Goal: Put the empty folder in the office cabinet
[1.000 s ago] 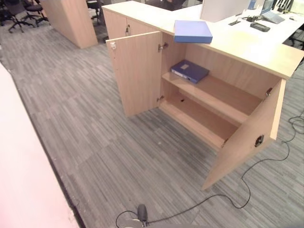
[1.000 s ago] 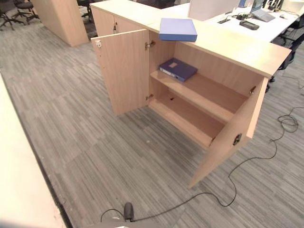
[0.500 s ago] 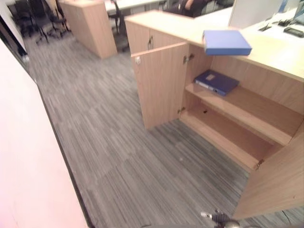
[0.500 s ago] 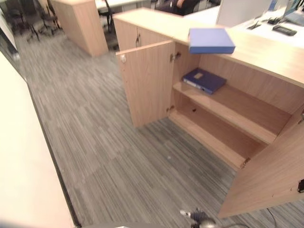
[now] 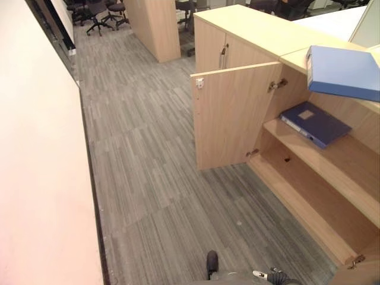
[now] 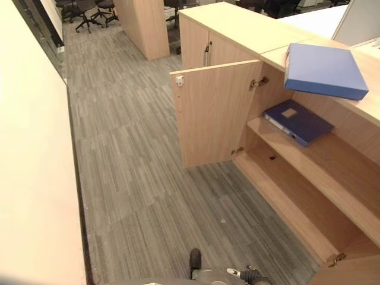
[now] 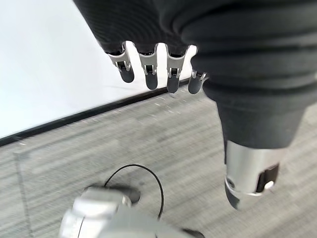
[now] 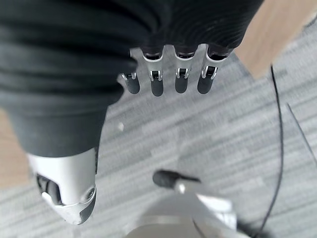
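A light blue folder (image 5: 344, 72) lies flat on top of the wooden office cabinet (image 5: 234, 116), jutting over its front edge. A darker blue folder (image 5: 314, 123) lies on the cabinet's upper shelf (image 5: 350, 160), and the left door stands wide open. My left hand (image 7: 147, 69) hangs over the grey carpet near a white wall, fingers relaxed and holding nothing. My right hand (image 8: 156, 77) hangs the same way above the carpet, open, with pale wood beside it. Both hands are well away from the folders.
The cabinet's bottom shelf (image 5: 309, 196) is bare. A closed cabinet (image 5: 237, 35) adjoins it at the back, and another wooden unit (image 5: 157, 24) stands farther off. A pale wall (image 5: 35, 148) runs along the left. Office chairs (image 5: 101, 9) stand far back.
The whole picture has shifted: the camera has turned, so the cabinet now sits at the right edge and the left wall takes more room. The folders have not moved.
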### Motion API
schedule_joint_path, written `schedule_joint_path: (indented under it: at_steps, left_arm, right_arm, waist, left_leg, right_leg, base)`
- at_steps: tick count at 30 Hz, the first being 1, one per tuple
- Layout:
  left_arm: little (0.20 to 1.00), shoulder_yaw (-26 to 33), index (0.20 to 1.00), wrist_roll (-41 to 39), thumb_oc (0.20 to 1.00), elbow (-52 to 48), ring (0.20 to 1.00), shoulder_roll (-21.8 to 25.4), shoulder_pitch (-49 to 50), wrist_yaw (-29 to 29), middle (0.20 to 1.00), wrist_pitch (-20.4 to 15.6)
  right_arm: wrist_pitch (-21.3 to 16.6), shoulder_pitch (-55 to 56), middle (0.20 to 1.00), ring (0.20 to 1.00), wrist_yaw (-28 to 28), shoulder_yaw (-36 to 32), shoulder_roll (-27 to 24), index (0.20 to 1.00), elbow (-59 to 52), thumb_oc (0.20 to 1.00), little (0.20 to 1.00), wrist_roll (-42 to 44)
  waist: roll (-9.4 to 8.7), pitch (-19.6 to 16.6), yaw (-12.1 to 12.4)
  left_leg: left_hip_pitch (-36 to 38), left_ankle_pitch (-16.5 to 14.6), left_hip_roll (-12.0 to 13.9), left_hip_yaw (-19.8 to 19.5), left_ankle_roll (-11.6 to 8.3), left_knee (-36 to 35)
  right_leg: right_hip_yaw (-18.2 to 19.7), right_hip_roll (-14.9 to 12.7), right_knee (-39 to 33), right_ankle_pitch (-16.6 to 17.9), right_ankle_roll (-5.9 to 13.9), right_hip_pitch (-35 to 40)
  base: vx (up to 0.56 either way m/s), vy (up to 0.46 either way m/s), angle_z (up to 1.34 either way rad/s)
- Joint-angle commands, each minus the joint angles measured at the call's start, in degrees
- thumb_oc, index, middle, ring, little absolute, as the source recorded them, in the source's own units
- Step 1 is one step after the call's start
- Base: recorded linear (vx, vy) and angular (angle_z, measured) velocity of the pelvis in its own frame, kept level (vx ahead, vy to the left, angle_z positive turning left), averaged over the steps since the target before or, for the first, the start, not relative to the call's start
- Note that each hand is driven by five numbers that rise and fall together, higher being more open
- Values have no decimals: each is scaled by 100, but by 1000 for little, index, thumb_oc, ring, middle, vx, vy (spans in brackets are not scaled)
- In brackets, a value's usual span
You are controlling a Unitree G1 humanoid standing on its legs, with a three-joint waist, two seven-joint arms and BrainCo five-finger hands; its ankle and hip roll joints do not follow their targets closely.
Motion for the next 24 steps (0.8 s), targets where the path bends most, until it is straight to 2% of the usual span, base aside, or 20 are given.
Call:
schedule_joint_path:
  at_steps: [1,5,6,8,9,10,11,12,13,14,16,18,19,20,21,22,23,24]
  left_arm:
    - [1000,-37,1000,163,1000,48,1000,117,-196,54,1000,-68]
    - [1000,-119,1000,116,1000,-16,1000,126,-337,107,1000,-85]
    - [1000,-154,1000,83,1000,-36,1000,126,-379,127,1000,-100]
    - [1000,-172,1000,67,1000,-19,1000,126,-402,144,1000,-121]
    - [1000,-172,1000,67,1000,-18,1000,126,-403,144,1000,-121]
    - [1000,-172,1000,53,1000,-28,1000,129,-418,142,1000,-126]
    - [1000,-164,1000,40,1000,-46,1000,137,-427,137,1000,-127]
    - [1000,-158,1000,28,1000,-76,1000,141,-444,140,1000,-125]
    - [1000,-154,1000,25,1000,-98,1000,142,-442,149,1000,-122]
    - [1000,-134,1000,-5,1000,-118,1000,131,-408,153,1000,-117]
    - [1000,-117,1000,-44,1000,-133,1000,121,-387,152,1000,-136]
    - [1000,-107,1000,-60,1000,-142,1000,117,-370,156,1000,-142]
    - [1000,-92,1000,-123,1000,-147,1000,109,-357,159,1000,-149]
    - [1000,-85,1000,-164,1000,-147,1000,93,-354,160,1000,-169]
    - [1000,-88,1000,-194,1000,-137,1000,73,-360,165,1000,-184]
    - [1000,-89,1000,-195,1000,-136,1000,74,-359,166,1000,-185]
    - [1000,-64,1000,-209,1000,-50,1000,41,-323,136,1000,-174]
    - [1000,-48,1000,-219,1000,-22,1000,15,-301,158,1000,-169]
  right_arm:
    - [-21,-56,1000,1000,-28,64,18,1000,210,1000,1000,14]
    - [-22,-46,1000,1000,-57,5,-3,1000,279,1000,1000,48]
    - [-19,-22,1000,1000,-62,-27,-4,1000,339,1000,1000,58]
    - [-30,9,1000,1000,-55,-72,4,1000,387,1000,1000,76]
    - [-30,9,1000,1000,-55,-72,4,1000,387,1000,1000,76]
    - [-29,21,1000,1000,-55,-96,2,1000,399,1000,1000,74]
    - [-26,19,1000,1000,-63,-102,-7,1000,405,1000,1000,79]
    - [-22,11,1000,1000,-71,-103,-19,1000,410,1000,1000,91]
    - [-13,9,1000,1000,-77,-117,-34,1000,410,1000,1000,100]
    - [10,26,1000,1000,-90,-144,-71,1000,416,1000,1000,115]
    - [17,39,1000,1000,-100,-170,-100,1000,423,1000,1000,94]
    - [20,47,1000,1000,-110,-167,-106,1000,427,1000,1000,79]
    - [26,43,1000,1000,-120,-150,-131,1000,437,1000,1000,58]
    - [23,40,1000,1000,-130,-144,-150,1000,441,1000,1000,43]
    - [28,43,1000,1000,-148,-159,-171,1000,464,1000,1000,40]
    - [28,44,1000,1000,-148,-160,-170,1000,464,1000,1000,40]
    - [14,91,1000,1000,-144,-189,-148,1000,486,1000,1000,56]
    - [9,126,1000,1000,-147,-228,-126,1000,498,1000,1000,61]
  waist:
    - [-9,-64,-94]
    - [-44,-54,-135]
    - [-81,-31,-151]
    - [-125,5,-176]
    - [-123,9,-175]
    - [-176,62,-185]
    - [-220,107,-175]
    - [-308,167,-130]
    - [-368,195,-94]
    - [-487,221,-13]
    - [-516,250,80]
    - [-494,257,138]
    - [-347,230,245]
    - [-259,207,312]
    - [-224,200,351]
    - [-234,217,347]
    - [-155,131,382]
    - [-117,91,355]
  left_leg:
    - [-72,361,-121,-106,34,-707]
    - [-123,342,99,-98,-157,-707]
    - [-104,312,303,-18,-297,-647]
    - [-221,302,500,165,-441,-183]
    - [-227,288,502,165,-443,-162]
    - [-455,441,596,332,-511,366]
    - [-628,580,641,424,-487,760]
    - [-863,792,703,516,-375,1233]
    - [-1116,855,727,615,-260,1614]
    - [-1700,864,676,833,-54,2031]
    - [-2136,866,607,863,-70,1873]
    - [-2252,919,505,770,-115,1528]
    - [-2299,1246,429,460,-307,866]
    - [-2407,1493,392,227,-412,493]
    - [-2503,1593,355,69,-473,270]
    - [-2472,1593,341,69,-471,257]
    - [-2396,1650,329,-245,-505,-103]
    - [-2238,1685,355,-255,-504,-168]
  right_leg:
    - [41,-255,147,-264,1269,-136]
    - [-51,-275,405,-501,1168,-215]
    - [-75,-284,550,-663,1125,-182]
    - [-88,-323,618,-789,1082,-66]
    - [-88,-320,620,-791,1081,-64]
    - [-87,-371,639,-842,1054,45]
    - [-81,-401,632,-872,1036,125]
    - [-46,-420,611,-904,983,242]
    - [-24,-448,599,-929,943,302]
    - [77,-571,570,-965,902,448]
    - [179,-625,513,-1018,916,600]
    - [248,-611,463,-1054,932,680]
    - [390,-516,398,-1153,948,833]
    - [496,-476,356,-1216,954,926]
    - [566,-481,314,-1264,962,1038]
    - [562,-494,307,-1274,964,1067]
    - [762,-433,273,-1324,993,1159]
    - [790,-451,273,-1341,1024,1199]
  base:
    - [33,-73,-3]
    - [69,-149,2]
    - [106,-205,17]
    - [77,-141,31]
    - [39,-82,31]
    - [27,-86,17]
    - [50,-152,9]
    - [50,-144,-1]
    - [132,-147,-21]
    - [147,-78,-39]
    - [174,5,-37]
    - [167,62,-18]
    - [217,108,-21]
    - [312,143,-26]
    - [183,76,-54]
    - [245,100,-70]
    - [243,128,-67]
    - [239,127,-58]
